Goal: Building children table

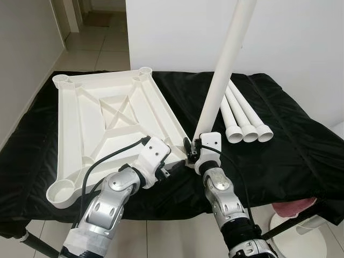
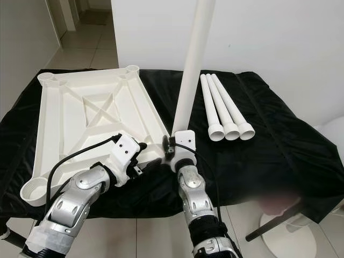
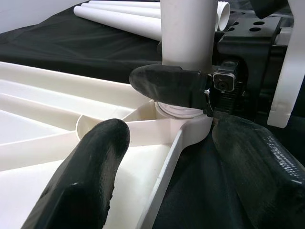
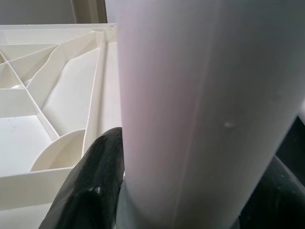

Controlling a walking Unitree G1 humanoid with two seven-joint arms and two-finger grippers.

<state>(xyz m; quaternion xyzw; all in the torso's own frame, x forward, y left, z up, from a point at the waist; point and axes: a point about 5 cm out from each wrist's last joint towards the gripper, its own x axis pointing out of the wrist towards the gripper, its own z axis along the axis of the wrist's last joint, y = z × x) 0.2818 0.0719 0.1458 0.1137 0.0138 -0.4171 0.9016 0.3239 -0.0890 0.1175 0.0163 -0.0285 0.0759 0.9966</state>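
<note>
- the table top [image 1: 110, 126] lies upside down on a black cloth [image 1: 290, 140] that covers the work surface, ribs up, with a round socket at each corner.
- one white leg [image 1: 223, 72] stands nearly upright at the near corner on the robot's right side, its lower end meeting the corner socket [image 3: 183, 114]; the left wrist view shows the leg's collar sitting in or just at the socket mouth, and whether it is fully seated i cannot tell.
- the leg's long axis runs up and leans a little away to the right, so it looks not quite square to the top.
- the right gripper [image 1: 192, 152] is clenched round the leg low down, just above the socket; the right wrist view shows its black fingers [image 4: 93, 186] on both sides of the tube.
- the left gripper [image 3: 162, 167] hovers released just beside the same corner, its fingers spread over the rim of the top and touching nothing that i can see.
- the right arm is the one on the leg; the coming move likely turns on bringing the leg straight over the socket and screwing it in about its own axis, while the left steadies the top.
- three more legs [image 1: 244, 115] lie side by side on the cloth, beyond and to the right, well apart from the top.
</note>
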